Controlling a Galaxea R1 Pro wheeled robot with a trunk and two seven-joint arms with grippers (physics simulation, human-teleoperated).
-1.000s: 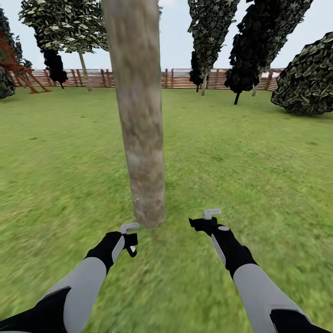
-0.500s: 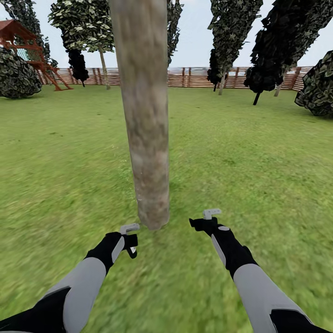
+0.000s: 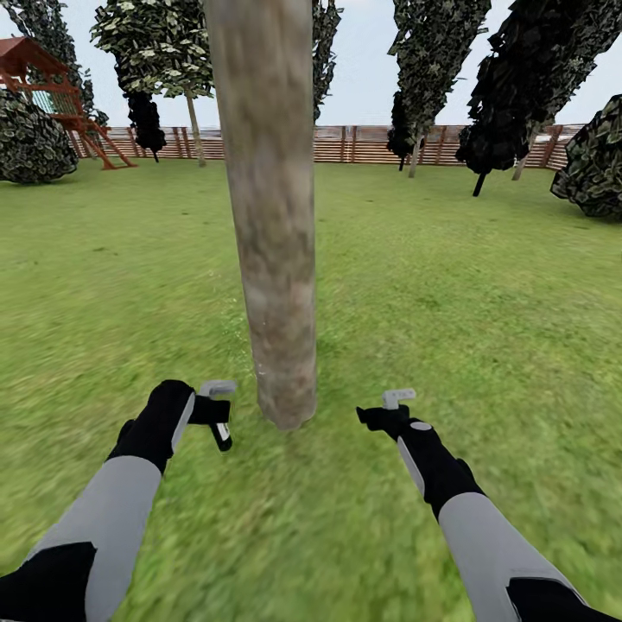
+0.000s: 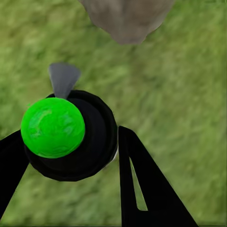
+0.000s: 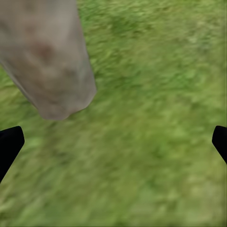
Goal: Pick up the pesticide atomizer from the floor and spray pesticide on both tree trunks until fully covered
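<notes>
Standing close ahead, the tree trunk [image 3: 275, 259] rises between both arms, open lawn [image 3: 484, 285] running to the fence [image 3: 363, 145]. Left claw [image 4: 71, 156] clamps the pesticide atomizer [image 4: 71, 137]; right claw [image 5: 113, 142] gapes empty. No writing is legible.

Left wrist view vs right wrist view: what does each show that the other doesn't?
Left wrist view alone: the pesticide atomizer, black with a green top, held between the left gripper's black fingers. Right wrist view alone: the right gripper's fingers wide apart at the picture's edges, nothing between them. Both: the base of the tree trunk and the lawn.
</notes>
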